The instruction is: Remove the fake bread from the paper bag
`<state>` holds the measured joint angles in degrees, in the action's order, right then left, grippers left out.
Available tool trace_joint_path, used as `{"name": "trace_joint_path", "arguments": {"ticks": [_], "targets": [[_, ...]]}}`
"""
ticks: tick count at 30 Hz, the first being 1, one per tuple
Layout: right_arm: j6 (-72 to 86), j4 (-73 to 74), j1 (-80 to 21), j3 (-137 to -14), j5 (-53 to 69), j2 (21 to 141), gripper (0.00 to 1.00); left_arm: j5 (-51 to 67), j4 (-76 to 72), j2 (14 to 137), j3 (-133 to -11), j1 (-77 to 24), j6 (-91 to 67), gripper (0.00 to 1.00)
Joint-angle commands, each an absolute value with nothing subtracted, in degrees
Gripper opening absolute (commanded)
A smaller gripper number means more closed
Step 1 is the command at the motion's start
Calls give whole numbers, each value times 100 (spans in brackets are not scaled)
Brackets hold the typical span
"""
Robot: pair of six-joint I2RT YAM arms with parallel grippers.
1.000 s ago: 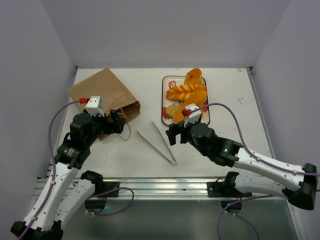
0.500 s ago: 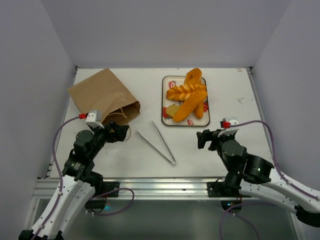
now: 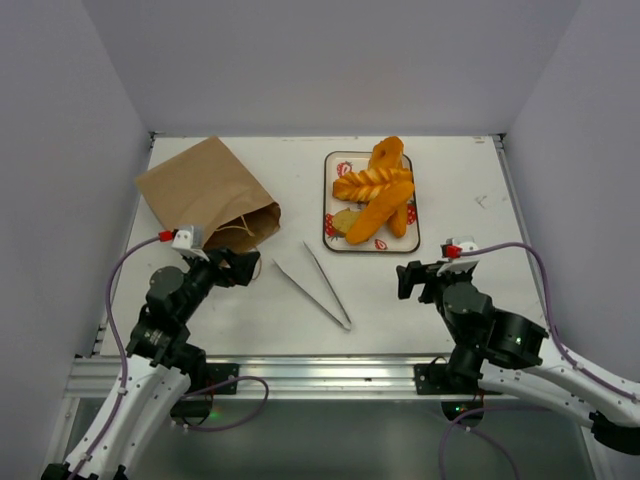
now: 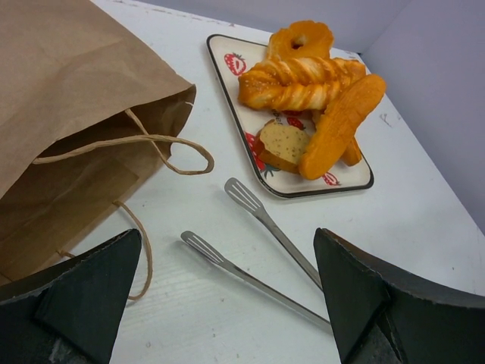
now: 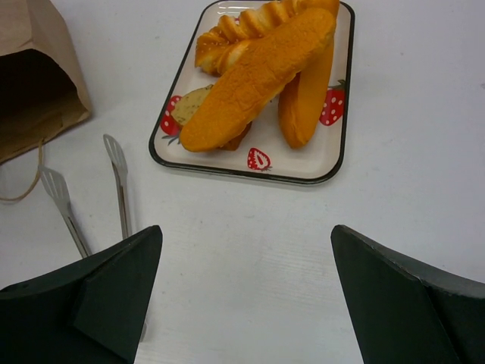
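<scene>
The fake bread [image 3: 374,192] lies heaped on the strawberry-print tray [image 3: 333,166] at the back middle: a braided loaf [image 4: 299,83], long smooth loaves [image 5: 258,76], a ring-shaped piece [image 4: 301,37] and a small paler piece [image 4: 279,144]. The brown paper bag [image 3: 205,190] lies on its side at the back left, mouth toward the tray, one loop handle [image 4: 163,144] on the table, the other sticking out across the mouth. I see no bread in its dark mouth [image 5: 34,87]. My left gripper [image 3: 243,267] is open and empty just in front of the bag. My right gripper [image 3: 412,279] is open and empty in front of the tray.
Metal tongs [image 3: 318,281] lie open on the table between the two grippers, tips toward the bag and tray. Grey walls close in the table on three sides. The table's right part is bare white surface [image 3: 470,200].
A second ago my right gripper was at the tray's front edge; it has pulled back toward the near right. My left arm has stayed just in front of the bag's mouth. Bread and bag have not moved.
</scene>
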<state>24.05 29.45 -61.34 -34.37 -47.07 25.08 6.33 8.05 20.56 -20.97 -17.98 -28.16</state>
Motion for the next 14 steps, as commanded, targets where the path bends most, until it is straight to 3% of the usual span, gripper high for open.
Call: {"name": "trace_joint_path", "arguments": {"ticks": [1, 14], "targets": [[2540, 2918, -6126, -3454, -5001, 2479, 99, 739, 501, 2136, -2153, -1767, -2654, 100], [2566, 2953, -6135, -3419, -5036, 2276, 99, 703, 563, 2224, -2224, -1775, -2654, 100]]}}
